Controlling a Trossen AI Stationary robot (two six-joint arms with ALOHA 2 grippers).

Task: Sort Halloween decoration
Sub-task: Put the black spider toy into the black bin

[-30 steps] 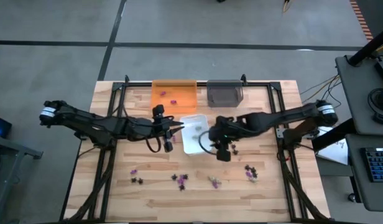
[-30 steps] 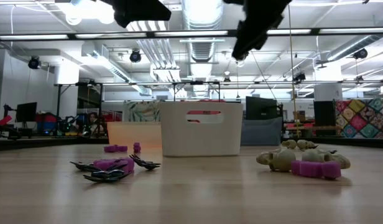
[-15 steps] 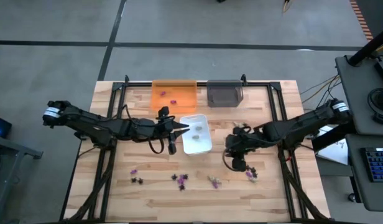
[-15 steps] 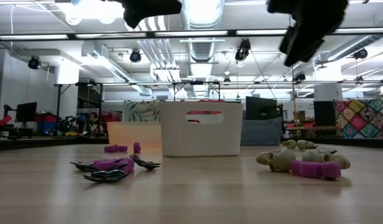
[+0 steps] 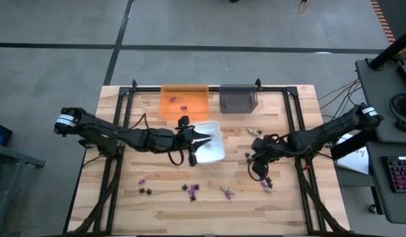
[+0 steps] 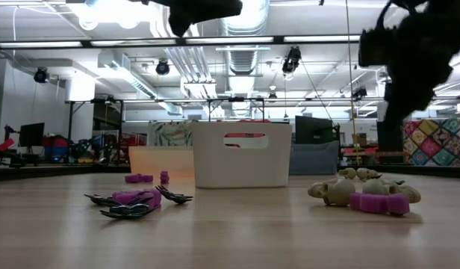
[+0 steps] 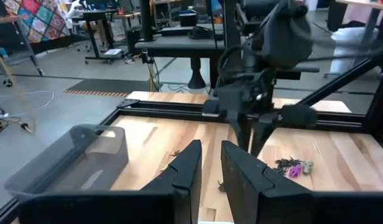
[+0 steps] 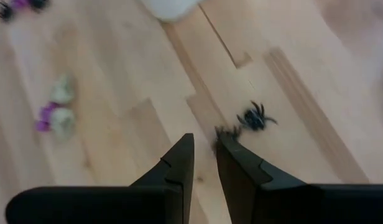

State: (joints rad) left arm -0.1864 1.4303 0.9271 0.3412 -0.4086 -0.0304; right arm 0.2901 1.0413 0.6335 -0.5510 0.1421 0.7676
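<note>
Left end effector (image 5: pixel 198 139), nearly closed and empty, hangs over the white tray (image 5: pixel 216 155); right end effector (image 8: pixel 203 151), nearly closed and empty, hovers by a black spider (image 8: pixel 256 117) right of the worktop's (image 5: pixel 321 204) middle.

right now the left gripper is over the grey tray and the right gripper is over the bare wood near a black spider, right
Not quite. The high view shows the left gripper over the white tray, not the grey tray. The rest holds: the right gripper is over bare wood near a black spider.
</note>
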